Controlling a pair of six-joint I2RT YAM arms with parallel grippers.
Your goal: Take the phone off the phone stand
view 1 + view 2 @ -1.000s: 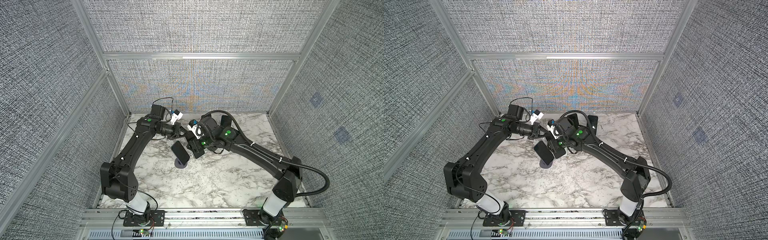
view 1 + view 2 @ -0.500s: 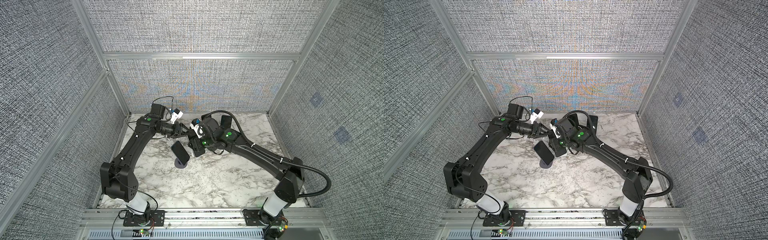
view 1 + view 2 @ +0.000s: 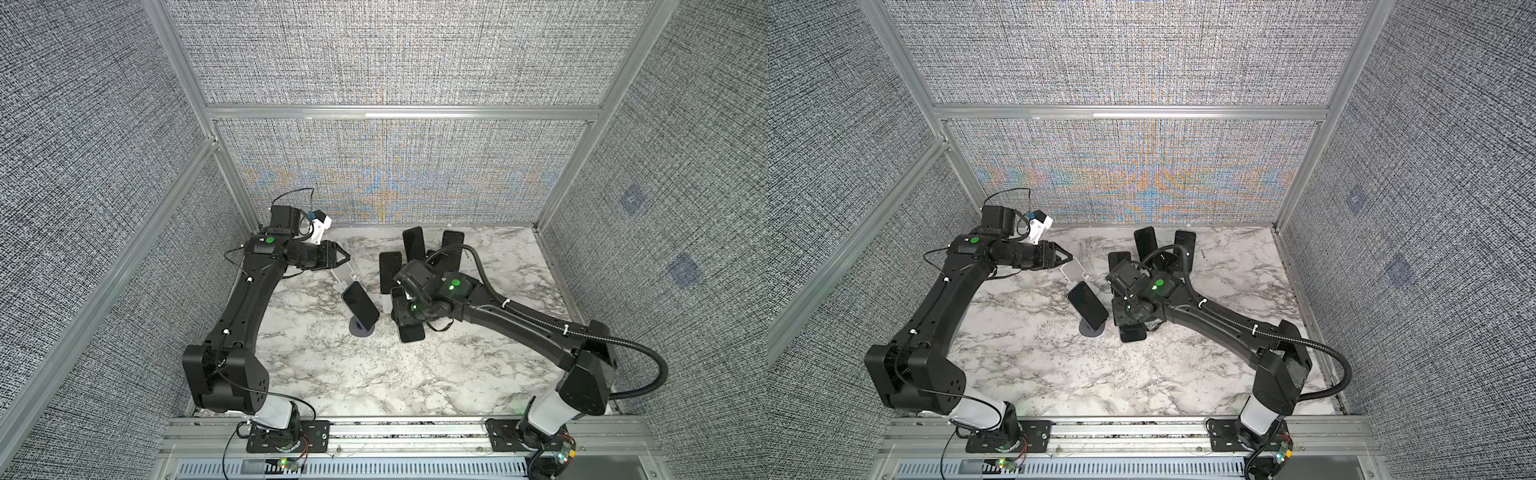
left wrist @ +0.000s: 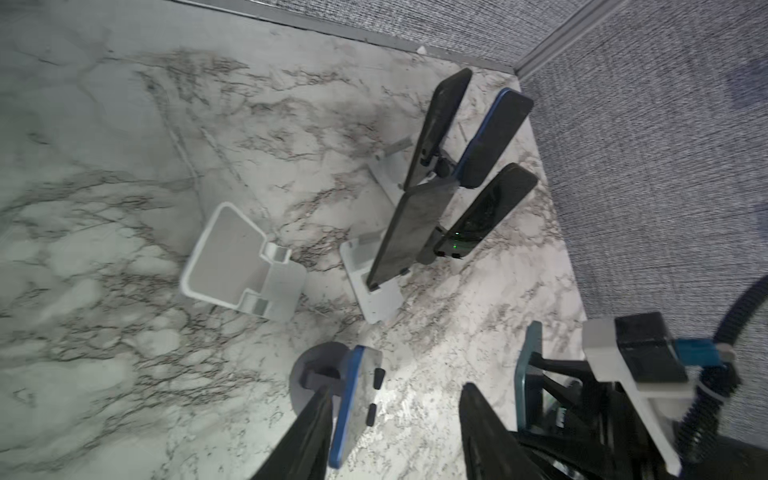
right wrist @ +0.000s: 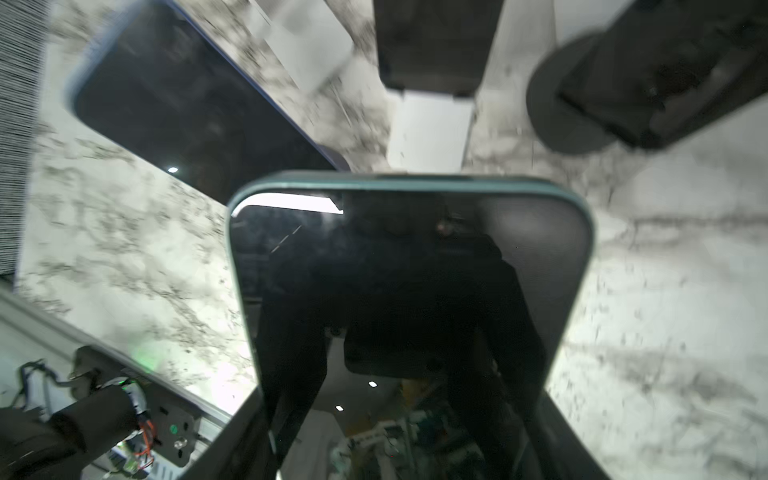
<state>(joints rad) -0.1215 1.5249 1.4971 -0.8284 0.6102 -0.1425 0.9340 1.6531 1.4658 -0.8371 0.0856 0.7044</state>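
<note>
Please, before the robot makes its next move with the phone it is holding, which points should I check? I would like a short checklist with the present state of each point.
1. Grip of the right gripper on the teal phone, a finger on each long edge: ok.
2. The white stand holds no phone: ok.
3. The left gripper is open, with nothing between its jaws: ok.
4. Gap between the teal phone and the blue phone on the round stand: cannot tell; they look close in both top views.
5. Bare table toward the front for setting the phone down: ok.
</note>
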